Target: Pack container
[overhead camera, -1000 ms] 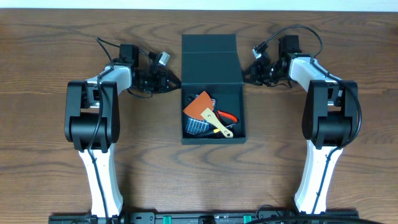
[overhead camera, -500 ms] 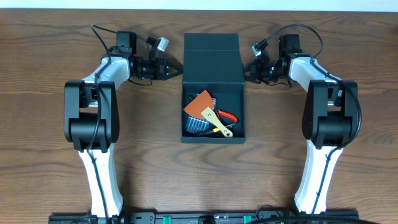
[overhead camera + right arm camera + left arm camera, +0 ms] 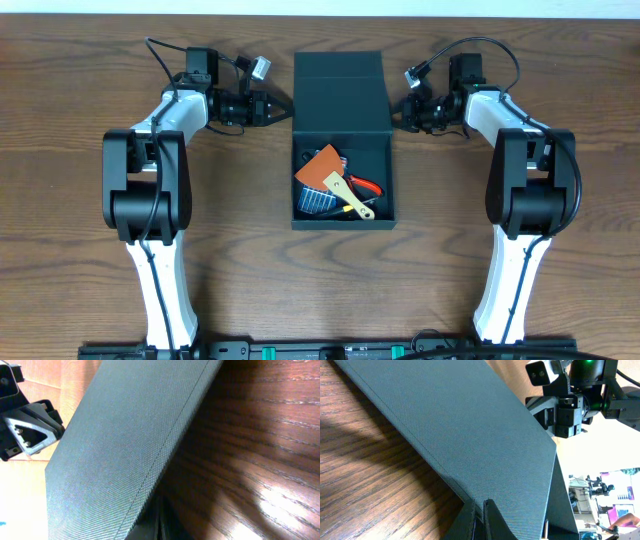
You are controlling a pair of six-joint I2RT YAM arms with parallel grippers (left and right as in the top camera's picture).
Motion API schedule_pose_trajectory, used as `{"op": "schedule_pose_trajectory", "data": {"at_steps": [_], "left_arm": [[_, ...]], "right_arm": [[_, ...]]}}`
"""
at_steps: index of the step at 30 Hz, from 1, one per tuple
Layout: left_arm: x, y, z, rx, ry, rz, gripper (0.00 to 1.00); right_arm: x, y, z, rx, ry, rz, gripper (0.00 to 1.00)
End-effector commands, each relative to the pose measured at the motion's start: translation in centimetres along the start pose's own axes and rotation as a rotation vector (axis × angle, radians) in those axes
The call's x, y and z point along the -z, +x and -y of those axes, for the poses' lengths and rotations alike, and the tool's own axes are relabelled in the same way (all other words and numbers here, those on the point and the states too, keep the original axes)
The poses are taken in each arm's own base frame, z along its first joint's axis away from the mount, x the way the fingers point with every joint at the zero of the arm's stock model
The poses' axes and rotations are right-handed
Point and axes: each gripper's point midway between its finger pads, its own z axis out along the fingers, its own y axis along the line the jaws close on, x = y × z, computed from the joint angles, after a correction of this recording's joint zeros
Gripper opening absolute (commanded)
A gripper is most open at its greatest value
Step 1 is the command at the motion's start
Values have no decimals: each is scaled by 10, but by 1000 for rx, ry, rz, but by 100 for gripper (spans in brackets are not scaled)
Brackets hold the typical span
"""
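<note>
Teal-black, the container [image 3: 342, 224] sits mid-table holding tools [image 3: 338, 185], lid [image 3: 340, 85] laid back, and the left gripper [image 3: 287, 108], fingers together, has risen to the lid's left edge opposite the right gripper [image 3: 398, 112], whose fingers I cannot judge, so closing looks next.

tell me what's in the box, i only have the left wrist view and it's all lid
Observer: The box is open, holding an orange flat piece, a yellow-handled tool and a red-handled one.
Operator: where's the lid sitting then
Observer: The lid is flipped back behind the box, on the far side from the arm bases.
Operator: is the right end effector on it
Observer: The right end effector is at the lid's right edge; I can't tell whether it grips.
</note>
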Motion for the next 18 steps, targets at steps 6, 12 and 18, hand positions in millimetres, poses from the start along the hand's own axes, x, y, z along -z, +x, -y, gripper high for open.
{"op": "schedule_pose_trajectory", "data": {"at_steps": [6,12,18], "left_arm": [[6,-3,-25,49,-148,4,6],[18,-5,-48,129,-257,28,6],[18,-4,-48,151,-261,26,6]], "right_arm": [[-5,1,-11,12,-48,-20,1],[-5,4,-8,20,-32,-31,1],[-5,6,-5,13,-14,-35,1]]}}
